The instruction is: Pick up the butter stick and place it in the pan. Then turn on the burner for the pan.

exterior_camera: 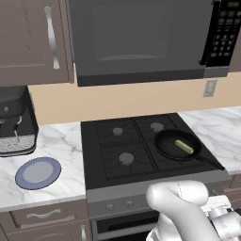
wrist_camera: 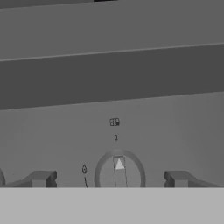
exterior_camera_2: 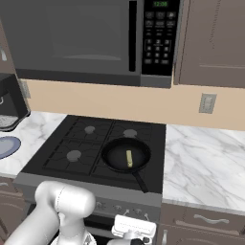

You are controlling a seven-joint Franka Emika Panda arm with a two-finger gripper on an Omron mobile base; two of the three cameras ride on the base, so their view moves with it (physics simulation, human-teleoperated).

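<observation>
The butter stick (exterior_camera: 184, 147) (exterior_camera_2: 128, 158) lies inside the black pan (exterior_camera: 167, 143) (exterior_camera_2: 115, 155), a little right of its centre. The pan sits on the stove's front right burner with its long handle (exterior_camera: 210, 162) pointing toward the front right. My gripper (wrist_camera: 110, 179) is low in front of the stove's grey control panel (wrist_camera: 166, 131) and is open. Its two fingertips (wrist_camera: 41, 178) stand on either side of a round burner knob (wrist_camera: 119, 173) without touching it. The knob's white pointer is turned toward the top of the hand view.
A blue-grey plate (exterior_camera: 38, 172) (exterior_camera_2: 5, 146) rests on the marble counter left of the stove, with a coffee machine (exterior_camera: 14, 122) behind it. A microwave (exterior_camera: 141, 37) hangs over the cooktop. More knobs (exterior_camera: 109, 206) line the front panel. Marble counter (exterior_camera_2: 206, 162) extends to the right.
</observation>
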